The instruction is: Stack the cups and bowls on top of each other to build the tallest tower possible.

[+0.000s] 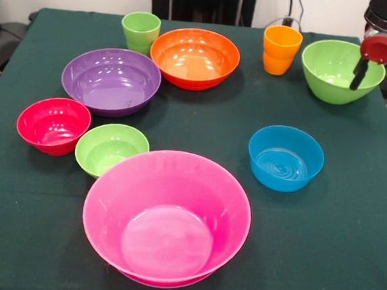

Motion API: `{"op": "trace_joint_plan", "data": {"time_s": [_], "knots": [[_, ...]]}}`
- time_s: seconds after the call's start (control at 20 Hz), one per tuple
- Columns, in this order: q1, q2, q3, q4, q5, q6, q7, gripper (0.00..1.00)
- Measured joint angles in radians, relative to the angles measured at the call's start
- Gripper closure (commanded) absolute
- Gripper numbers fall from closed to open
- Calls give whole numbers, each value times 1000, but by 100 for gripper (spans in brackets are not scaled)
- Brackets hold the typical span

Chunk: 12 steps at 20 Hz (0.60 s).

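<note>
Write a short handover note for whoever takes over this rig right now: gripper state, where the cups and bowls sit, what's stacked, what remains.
Gripper: at the far corner over the large lime green bowl, holding nothing; open or shut cannot be told.
Separate on the table: pink bowl nearest the camera; small lime green bowl, red bowl and purple bowl beside it; blue bowl; orange bowl, green cup and orange cup at the far side.
Done: nothing stacked.
Left: the whole tower.
</note>
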State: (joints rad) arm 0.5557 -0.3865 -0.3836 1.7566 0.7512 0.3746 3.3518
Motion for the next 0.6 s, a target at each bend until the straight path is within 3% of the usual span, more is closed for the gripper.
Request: {"op": "trace_joint_plan", "data": {"time_s": [0.6], "knots": [[-34, 0, 2, 0, 0, -10, 0, 0]]}}
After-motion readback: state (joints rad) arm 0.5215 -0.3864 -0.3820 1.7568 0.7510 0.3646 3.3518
